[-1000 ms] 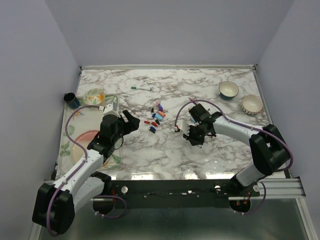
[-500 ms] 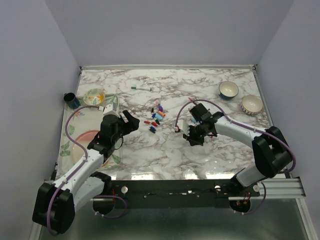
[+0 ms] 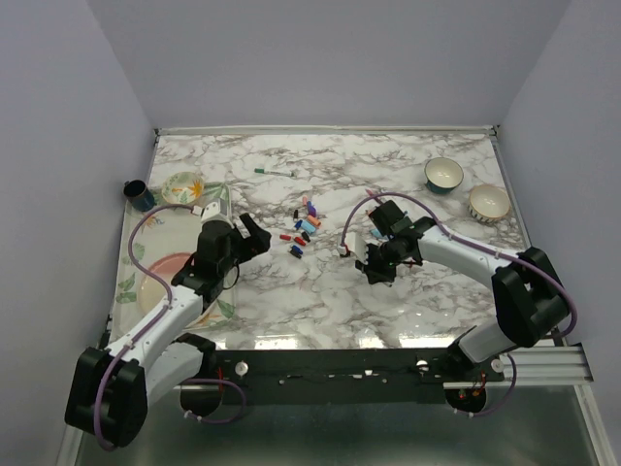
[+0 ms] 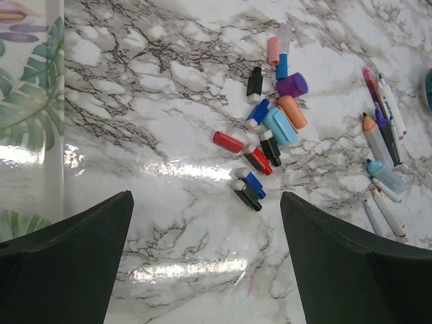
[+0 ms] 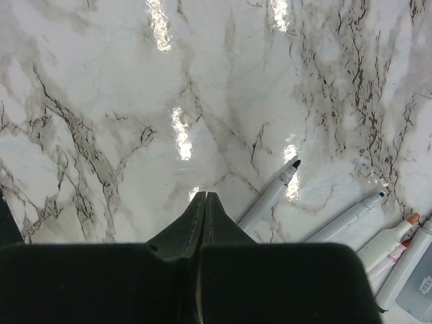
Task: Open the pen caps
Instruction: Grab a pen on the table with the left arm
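Left wrist: stubby pen caps [image 4: 279, 126] on glossy marble [image 4: 169, 81]; left gripper [image 4: 204, 197] spread. Right wrist: right gripper [image 5: 204, 199] pressed together.

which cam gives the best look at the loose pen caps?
Left wrist: the pen caps lie unobstructed, each colour distinct. Top external shows them only as a tiny cluster mid-table. Right wrist shows none, just uncapped pens.

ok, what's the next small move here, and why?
Probably send the left pincer toward the lone pen at the far side. That pincer is wide open and empty, and the pen lies apart from the loose caps; it may still be capped.
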### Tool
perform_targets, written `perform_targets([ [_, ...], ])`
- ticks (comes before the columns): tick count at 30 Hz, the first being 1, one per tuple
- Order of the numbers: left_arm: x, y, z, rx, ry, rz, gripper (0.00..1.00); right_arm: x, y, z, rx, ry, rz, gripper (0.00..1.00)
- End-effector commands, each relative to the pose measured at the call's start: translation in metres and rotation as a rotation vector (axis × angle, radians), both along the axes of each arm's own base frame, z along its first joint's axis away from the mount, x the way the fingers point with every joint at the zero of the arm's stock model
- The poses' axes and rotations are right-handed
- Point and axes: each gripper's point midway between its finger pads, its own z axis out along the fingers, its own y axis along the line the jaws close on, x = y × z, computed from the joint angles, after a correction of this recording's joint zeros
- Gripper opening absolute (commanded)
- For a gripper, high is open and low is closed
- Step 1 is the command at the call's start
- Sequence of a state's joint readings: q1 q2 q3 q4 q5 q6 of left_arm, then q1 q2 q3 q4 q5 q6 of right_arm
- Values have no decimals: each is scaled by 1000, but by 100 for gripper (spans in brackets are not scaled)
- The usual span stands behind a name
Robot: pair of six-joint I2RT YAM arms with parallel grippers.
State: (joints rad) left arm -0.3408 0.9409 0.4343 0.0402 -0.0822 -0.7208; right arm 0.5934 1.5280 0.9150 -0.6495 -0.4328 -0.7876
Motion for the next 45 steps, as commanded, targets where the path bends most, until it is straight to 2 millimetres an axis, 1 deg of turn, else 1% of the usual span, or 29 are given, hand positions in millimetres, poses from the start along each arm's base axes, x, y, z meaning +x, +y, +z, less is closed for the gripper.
perform_targets([
  [1,13,4,1,26,32,27,99,-6,1,10,35,5,18,7],
  [2,17,1,6,22,32,21,99,-6,2,11,38,6,19,7],
  [3,19,1,7,21,35,22,99,-6,1,11,40,7,17,7],
  [7,26,-2,4,27,72,20,99,-6,2,14,51,3,18,7],
  [9,30,-3,9,23,63,23,99,-5,2,16,55,0,17,7],
  [11,31,-4,8,23,67,22,99,-5,2,16,56,-3,18,7],
  [15,34,-5,14,20,58,25,99,-5,2,18,64,-7,18,7],
  [23,41,-3,18,37,61,35,99,-5,3,22,75,-17,21,7],
  [25,45,-3,23,39,53,38,99,-4,3,23,77,-21,20,7],
  [26,46,-2,21,45,62,41,99,-4,3,24,79,-23,19,7],
  [27,49,-2,25,44,56,42,99,-3,3,25,81,-26,17,7],
  [29,51,-1,25,47,63,45,99,-3,2,26,82,-29,16,7],
  [30,54,-2,28,43,56,47,99,-2,2,26,82,-30,15,7],
  [32,55,-1,26,47,65,50,99,-3,2,26,84,-32,17,7],
  [33,58,-1,30,46,59,56,99,-3,2,26,84,-32,16,7],
  [37,67,2,34,47,66,78,99,-2,2,27,81,-42,16,7],
  [39,74,1,40,48,61,82,99,-1,1,27,80,-46,15,7],
  [40,77,2,38,55,71,88,99,0,1,28,79,-49,13,7],
  [41,83,3,46,54,63,91,99,0,0,28,78,-51,12,7],
  [42,87,3,47,58,63,94,99,0,1,28,79,-55,12,7],
  [43,92,4,43,62,79,102,99,1,0,29,77,-57,11,7],
  [44,96,9,42,69,95,122,99,1,0,29,79,-61,11,7],
  [45,106,10,55,62,78,131,99,2,0,31,82,-65,8,7],
])
